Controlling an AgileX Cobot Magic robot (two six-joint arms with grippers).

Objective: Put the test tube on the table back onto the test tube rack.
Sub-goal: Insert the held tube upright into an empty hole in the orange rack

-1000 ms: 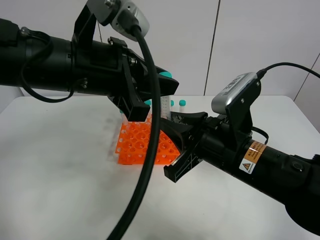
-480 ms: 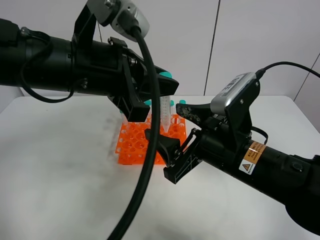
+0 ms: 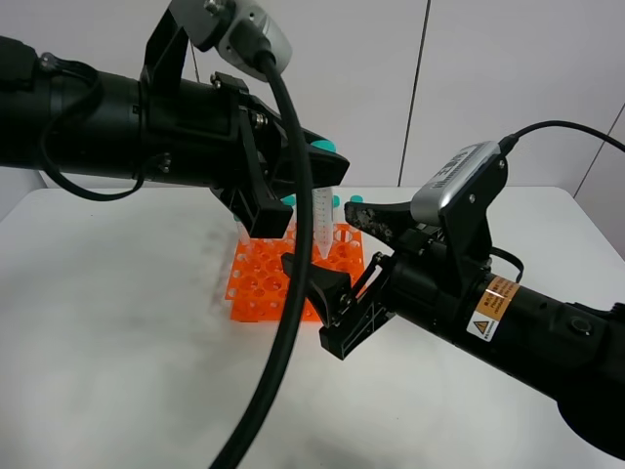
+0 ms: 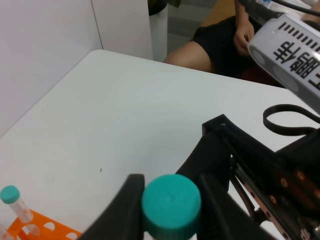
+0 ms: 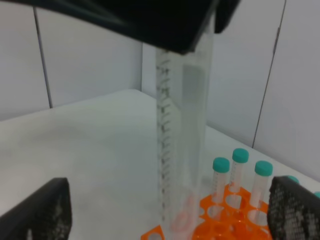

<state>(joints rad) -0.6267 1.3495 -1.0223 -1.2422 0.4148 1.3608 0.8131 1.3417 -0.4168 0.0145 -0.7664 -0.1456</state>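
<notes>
My left gripper (image 3: 326,168) is shut on the test tube (image 3: 323,220) just below its teal cap (image 3: 325,148) and holds it upright, tip down, a little above the orange test tube rack (image 3: 262,283). The left wrist view shows the cap (image 4: 171,200) between the two black fingers (image 4: 129,210). My right gripper (image 3: 347,249) is open wide, with one jaw on each side of the tube's lower part, not touching it. In the right wrist view the tube (image 5: 182,135) hangs over the rack (image 5: 225,222).
Several other teal-capped tubes (image 3: 355,203) stand at the rack's far side, also seen in the right wrist view (image 5: 240,170). The white table (image 3: 117,342) spreads around the rack. A seated person (image 4: 220,35) is beyond one edge of the table.
My right gripper's jaws have spread wide apart from around the tube's lower part. The tube stays in my left gripper over the rack. The left arm has not moved.
</notes>
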